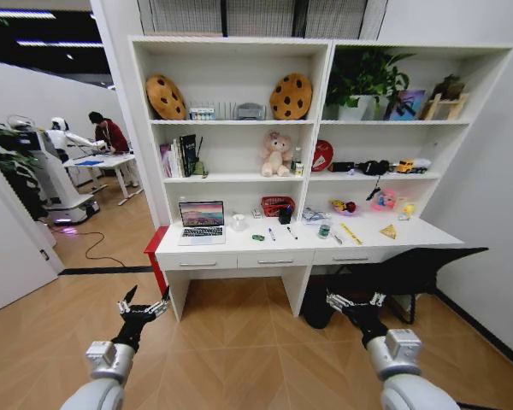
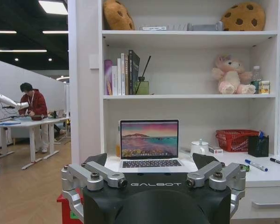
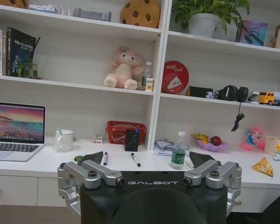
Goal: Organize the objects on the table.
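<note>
The white table [image 1: 239,248] stands ahead of me under the shelf unit. On it sit an open silver laptop [image 1: 202,224], a tiny green toy car [image 1: 257,237], two pens [image 1: 272,233], a green-labelled bottle [image 1: 323,231] and a yellow ruler [image 1: 351,233]. My left gripper [image 1: 143,307] hangs open over the floor, short of the desk's left end, facing the laptop [image 2: 149,144]. My right gripper [image 1: 356,301] is open too, above desk height before the desk's right half, facing the bottle [image 3: 178,151] and pens [image 3: 136,159]. Neither holds anything.
A red basket [image 1: 277,205], black pen holder [image 1: 285,214] and white mug [image 1: 238,222] stand at the desk's back. A black office chair [image 1: 410,269] is by the desk's right end, and a red box [image 1: 154,248] by its left. Wooden floor lies between me and the desk.
</note>
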